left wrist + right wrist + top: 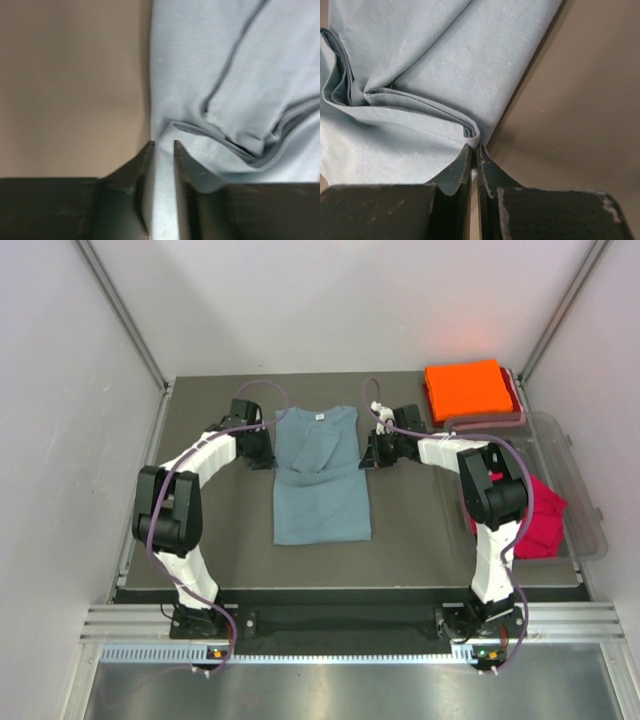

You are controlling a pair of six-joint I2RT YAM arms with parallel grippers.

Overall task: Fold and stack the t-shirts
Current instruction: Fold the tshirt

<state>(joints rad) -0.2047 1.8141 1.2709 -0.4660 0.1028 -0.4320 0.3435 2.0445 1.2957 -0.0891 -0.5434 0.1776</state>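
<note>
A grey-blue t-shirt (322, 490) lies flat in the middle of the mat, collar to the far side and both sleeves folded in over the chest. My left gripper (265, 448) is at its left edge. In the left wrist view, the left gripper (163, 144) is slightly open, with the grey-blue t-shirt (225, 60) running through the gap. At the shirt's right edge my right gripper (372, 452) is shut. In the right wrist view, the right gripper (474, 146) pinches the folded edge of the grey-blue t-shirt (445, 60). An orange t-shirt (468, 388) lies folded at the back right. A red t-shirt (545, 515) is crumpled at the right.
A clear plastic tub (575, 455) stands along the right side of the mat and holds the red shirt. The orange shirt rests at the tub's far end. Grey walls with metal rails close in the left, right and back.
</note>
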